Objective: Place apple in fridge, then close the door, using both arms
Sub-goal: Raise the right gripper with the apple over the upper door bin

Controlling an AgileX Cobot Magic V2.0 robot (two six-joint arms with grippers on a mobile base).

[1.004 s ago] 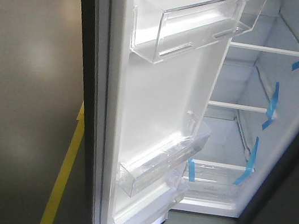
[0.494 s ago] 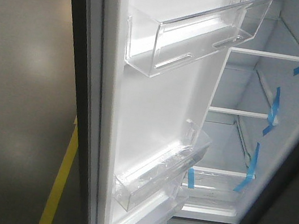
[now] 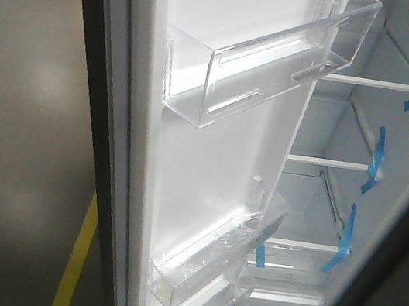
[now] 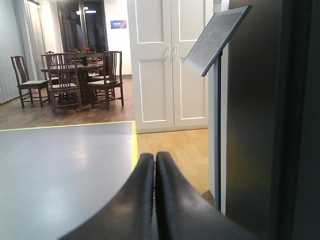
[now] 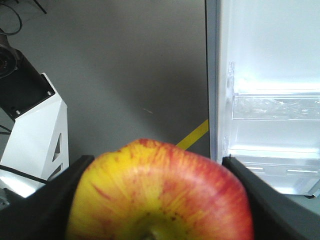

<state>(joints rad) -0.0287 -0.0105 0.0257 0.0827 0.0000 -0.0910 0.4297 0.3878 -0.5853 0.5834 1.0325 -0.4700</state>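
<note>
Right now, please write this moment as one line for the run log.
phase: apple not yet in fridge | right gripper: shut on apple | left gripper: shut, empty | door: open

The door [image 3: 211, 162] is glaring white, nearly washing out its clear bins [image 3: 265, 69]. A soft sheen is lying on the grey floor [image 3: 26, 92]. The apple [image 5: 160, 195] is blurring at my right wrist lens; my left tool [image 4: 154, 160] is showing dark, unfocused.

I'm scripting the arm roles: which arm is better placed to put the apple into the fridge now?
Right. The right gripper is shut on the apple, with the open door's white inner side in its camera's view. The left gripper is shut and empty, so it is probably better kept for closing.
</note>
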